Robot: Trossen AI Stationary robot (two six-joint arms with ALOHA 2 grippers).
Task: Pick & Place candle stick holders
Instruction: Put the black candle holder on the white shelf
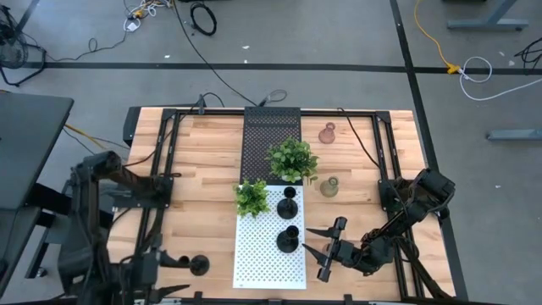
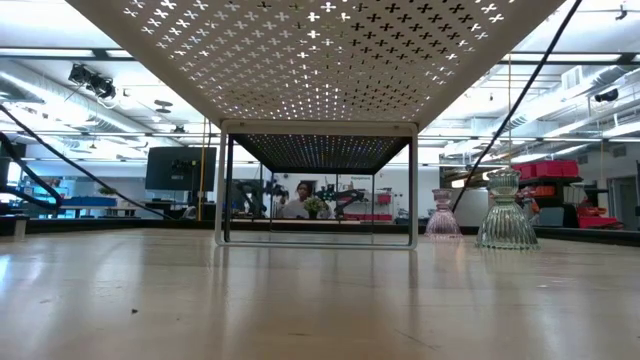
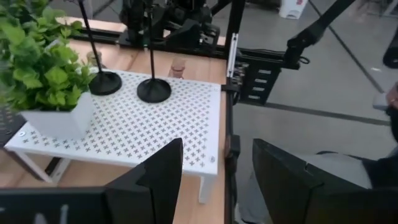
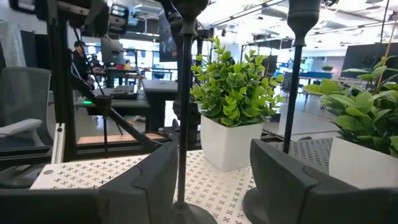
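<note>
Two black holders (image 1: 288, 222) stand on the white shelf (image 1: 254, 263); the rest wait.
Off the shelf: one black holder (image 1: 199, 265) beside its left edge, two glass holders (image 1: 328, 159) to its upper right (a sixth by the right gripper); right gripper (image 1: 314, 240) gapes empty just right of the shelf, left gripper (image 1: 179, 273) likewise by that black holder.

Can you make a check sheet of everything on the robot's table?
Surface: light wooden table carrying a white perforated shelf and a black perforated shelf.
Job's things: two matte black candle holders on the white shelf, a third on the wood; two pink glass holders and greenish glass holder on the wood.
Clutter: two green potted plants.
Grippers: left gripper open, empty; right gripper open beside a black holder.
Cables: black and yellow floor cables.
Surroundings: a person far behind.
</note>
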